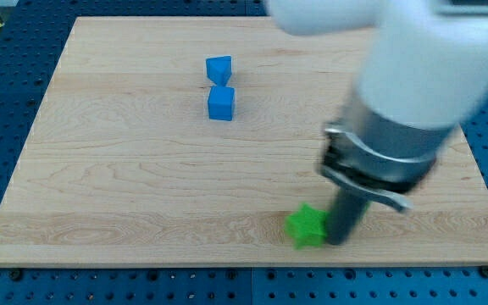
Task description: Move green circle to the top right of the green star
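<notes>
A green star [305, 226] lies on the wooden board [142, 186] near the view's bottom edge, right of centre. My tip [339, 241] rests on the board just to the right of the green star, touching or almost touching it. The arm's white and grey body [405, 102] fills the view's upper right and hides the board behind it. Only a sliver of a green piece shows just right of my tip; the rest is hidden behind it.
Two blue blocks stand close together in the upper middle: a blue faceted block [219, 69] and a blue cube [222, 103] right below it. The board's bottom edge runs close under the green star.
</notes>
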`<state>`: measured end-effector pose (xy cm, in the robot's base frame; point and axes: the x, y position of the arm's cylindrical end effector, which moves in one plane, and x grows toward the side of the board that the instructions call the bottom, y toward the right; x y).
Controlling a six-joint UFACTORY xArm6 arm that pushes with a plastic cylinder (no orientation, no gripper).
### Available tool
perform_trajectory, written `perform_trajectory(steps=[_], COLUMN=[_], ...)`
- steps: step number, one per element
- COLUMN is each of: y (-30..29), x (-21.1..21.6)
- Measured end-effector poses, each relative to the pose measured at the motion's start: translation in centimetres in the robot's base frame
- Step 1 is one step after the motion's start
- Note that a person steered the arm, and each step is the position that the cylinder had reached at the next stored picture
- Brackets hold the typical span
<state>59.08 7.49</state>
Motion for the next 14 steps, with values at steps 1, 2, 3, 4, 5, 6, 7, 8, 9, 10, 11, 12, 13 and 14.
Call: perform_trajectory(steps=[1,2,3,4,5,6,7,8,9,10,11,12,13,14], y=[-6.9,-7.5,-4.5,-1.0,4.4,8.0,7.0,1.1,-4.3,-1.5,3.6,7.9,8.4,4.4], x=[-2.8,-2.4,1.4,2.8,2.5,1.7,-0.7,-1.9,-1.9,-1.7,0.0,-1.1,-4.5,-5.6])
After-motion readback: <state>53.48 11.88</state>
